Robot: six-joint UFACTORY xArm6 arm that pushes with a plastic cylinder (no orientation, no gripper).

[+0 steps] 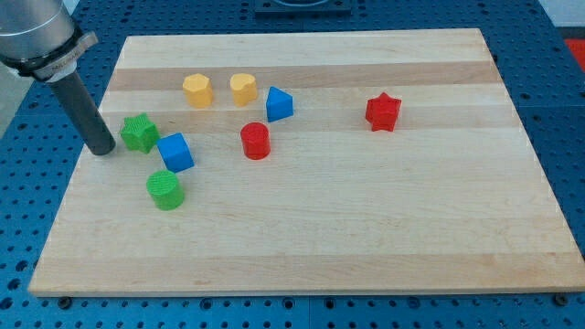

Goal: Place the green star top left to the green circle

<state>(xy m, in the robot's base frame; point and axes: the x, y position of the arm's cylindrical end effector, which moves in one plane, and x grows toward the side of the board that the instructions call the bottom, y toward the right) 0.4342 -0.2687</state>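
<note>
Nearest the view's bottom on the pale wooden table [366, 247] stands the green circle [165, 190], a squat ribbed cylinder with a matte plastic look. Just above it, towards the view's top right, is a blue cube [175, 152], and up and to the left of the circle sits the green star [139, 133], a chunky block with blunt points. The star touches or nearly touches the cube's left side.

My tool has no jaws to open or close; it is a plain dark rod, and my tip [101, 150] rests on the table just left of the star, near it but apart by a thin gap. So the star lies to the right of my tip, with the circle below and to the right of both.

The star already looks to be up-left of the circle, so I judge that any remaining push would be small; a shove to the right would drive the star into the blue cube.

Farther back are a red cylinder [255, 141], a blue wedge-like block [279, 104], two yellow blocks [196, 90] [243, 88] with faceted sides, and a red star [383, 111] off to the view's right.
</note>
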